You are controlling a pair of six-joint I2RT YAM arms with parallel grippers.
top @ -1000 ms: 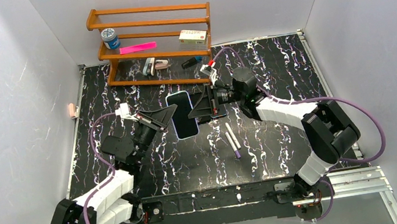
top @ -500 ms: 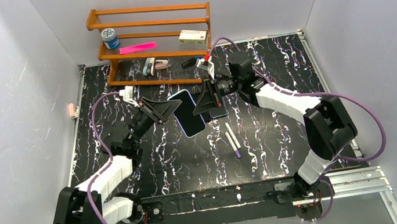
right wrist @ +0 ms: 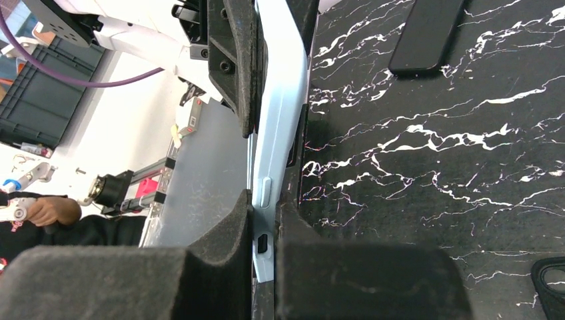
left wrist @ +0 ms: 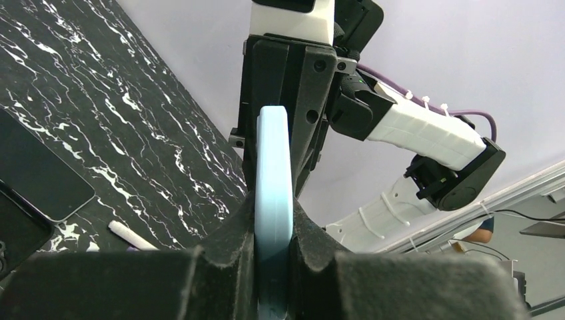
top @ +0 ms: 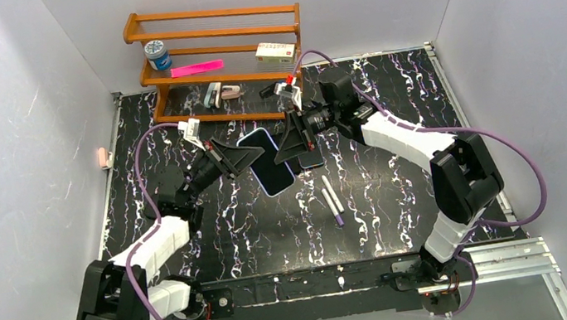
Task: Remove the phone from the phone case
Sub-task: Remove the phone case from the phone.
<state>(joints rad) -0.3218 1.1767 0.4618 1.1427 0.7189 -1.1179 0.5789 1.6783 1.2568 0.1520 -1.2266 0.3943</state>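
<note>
A phone in a light blue case (top: 271, 164) is held tilted above the black marbled table, between both grippers. My left gripper (top: 249, 155) is shut on its left edge. In the left wrist view the case edge (left wrist: 274, 160) runs up between the left gripper's (left wrist: 273, 230) pads. My right gripper (top: 287, 149) is shut on the opposite edge. In the right wrist view the blue case (right wrist: 280, 133), with its side button and port cut-out, sits between the right gripper's (right wrist: 265, 243) pads. The screen side is dark and the phone sits in the case.
A second dark phone (top: 312, 157) lies flat on the table under the right gripper. It also shows in the left wrist view (left wrist: 40, 177) and the right wrist view (right wrist: 426, 33). Two white pens (top: 331, 197) lie nearer. A wooden shelf (top: 216, 61) with small items stands at the back.
The cased phone was already held up between both grippers a second ago. Both grippers have turned it, tilting it. The left arm has reached further forward.
</note>
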